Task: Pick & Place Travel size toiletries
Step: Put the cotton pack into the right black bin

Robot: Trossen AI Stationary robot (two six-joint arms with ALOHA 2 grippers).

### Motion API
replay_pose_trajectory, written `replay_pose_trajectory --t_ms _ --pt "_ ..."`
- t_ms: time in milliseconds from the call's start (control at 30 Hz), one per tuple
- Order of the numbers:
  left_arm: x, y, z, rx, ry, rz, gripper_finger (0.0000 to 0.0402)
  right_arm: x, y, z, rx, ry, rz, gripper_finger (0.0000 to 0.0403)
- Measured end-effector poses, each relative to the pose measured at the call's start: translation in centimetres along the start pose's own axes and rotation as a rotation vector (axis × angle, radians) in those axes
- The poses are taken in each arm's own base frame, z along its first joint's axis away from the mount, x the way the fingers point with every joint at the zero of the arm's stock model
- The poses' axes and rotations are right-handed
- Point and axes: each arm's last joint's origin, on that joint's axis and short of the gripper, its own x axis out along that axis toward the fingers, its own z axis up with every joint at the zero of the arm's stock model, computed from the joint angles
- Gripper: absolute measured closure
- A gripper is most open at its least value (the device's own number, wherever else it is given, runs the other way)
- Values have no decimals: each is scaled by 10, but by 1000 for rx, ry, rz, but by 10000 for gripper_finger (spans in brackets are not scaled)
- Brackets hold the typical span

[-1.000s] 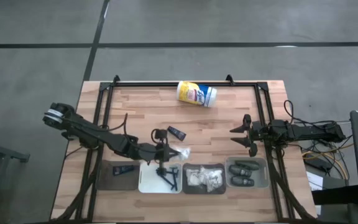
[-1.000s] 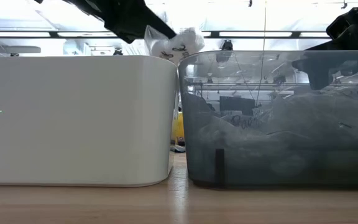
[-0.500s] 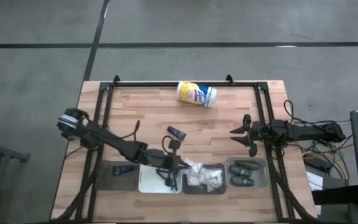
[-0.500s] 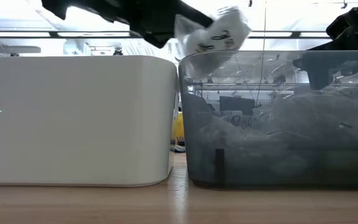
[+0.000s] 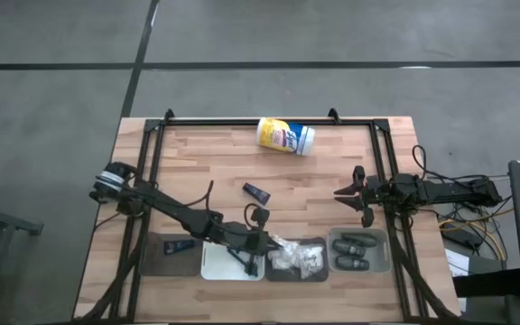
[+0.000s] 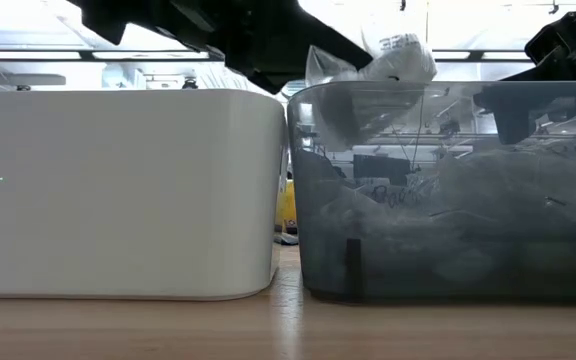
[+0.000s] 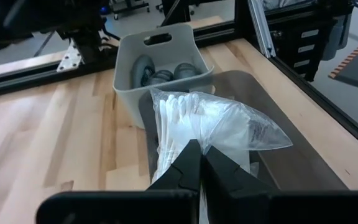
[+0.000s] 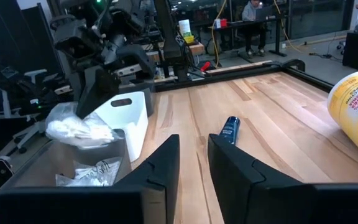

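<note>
Over the dark translucent bin (image 5: pixel 296 259), in the row of four containers at the front edge of the tabletop (image 5: pixel 215 167), our left gripper (image 5: pixel 266 242) holds a white crinkly packet (image 5: pixel 283 244) pinched tight between its fingers (image 7: pixel 188 163). In the left wrist view the packet (image 7: pixel 219 124) fans out from the clenched tips directly above that bin, which already holds more white packets (image 5: pixel 301 260). From table height the held packet (image 6: pixel 373 62) sits just above the bin's rim (image 6: pixel 448 88), beside the white bin (image 6: pixel 118 190).

Just beyond the dark bin, the grey tub (image 7: pixel 160 59) carries several dark grey oval pods (image 7: pixel 160 73); from above these pods (image 5: pixel 355 252) lie in the rightmost container. Thin dark razors (image 5: pixel 245 260) rest in the white bin, and a small black tube (image 5: pixel 181 245) lies in the leftmost dark tray (image 5: pixel 165 255). Another small black tube (image 5: pixel 256 191) lies loose on the bare wood near the middle, well apart from the bins.

Our right gripper (image 5: pixel 357 196) hangs above the wood just behind the pod tub, its fingers (image 8: pixel 160 165) set a narrow gap apart and holding nothing. A yellow-and-white canister (image 5: pixel 285 137) lies on its side near the far edge.
</note>
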Motion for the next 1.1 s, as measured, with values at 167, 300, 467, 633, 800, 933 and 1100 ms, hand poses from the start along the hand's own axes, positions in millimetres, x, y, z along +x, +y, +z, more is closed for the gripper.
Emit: replay_pose_trajectory --t_ms 167,300,467,633,800,933,1100 --pt "3 -4 -5 -12 16 -8 396 0 0 0 0 0 0 337" --pt "5 -6 -9 -24 27 -13 396 0 0 0 0 0 0 349" --pt "4 -6 -14 -42 47 -13 396 0 0 0 0 0 0 360" --pt "4 -6 -14 -38 50 -14 393 0 0 0 0 1 0 364" --pt "4 -6 -14 -38 52 -14 362 0 0 0 0 1 0 355" --pt "4 -6 -13 -64 46 -12 332 0 0 0 0 1 0 342" --pt "5 -6 -10 -108 39 -10 297 0 0 0 0 1 0 326"
